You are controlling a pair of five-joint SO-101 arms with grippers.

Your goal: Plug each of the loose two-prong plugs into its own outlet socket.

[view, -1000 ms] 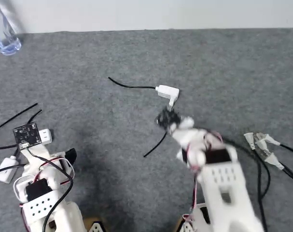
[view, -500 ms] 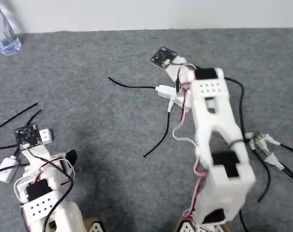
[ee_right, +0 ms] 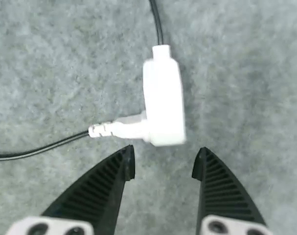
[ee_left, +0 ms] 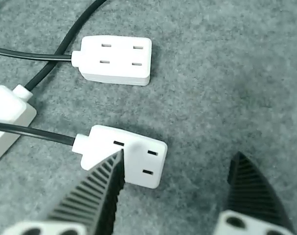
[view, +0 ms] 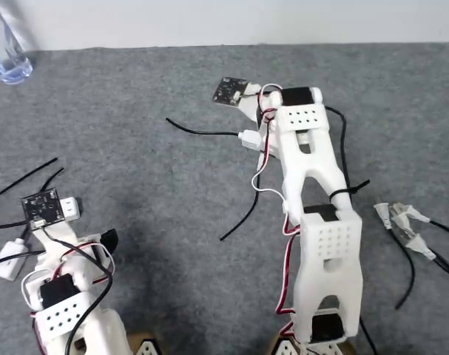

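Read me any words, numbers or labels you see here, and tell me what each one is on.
None can be read.
The sockets and the plug show plain white faces with no marks.
Any print on the wrist boards is too small to tell.

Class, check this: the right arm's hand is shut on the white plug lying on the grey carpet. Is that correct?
Not quite. The right hand is open, not shut on the white plug. The right wrist view shows its jaws apart, with the plug lying free on the grey carpet just beyond their tips.
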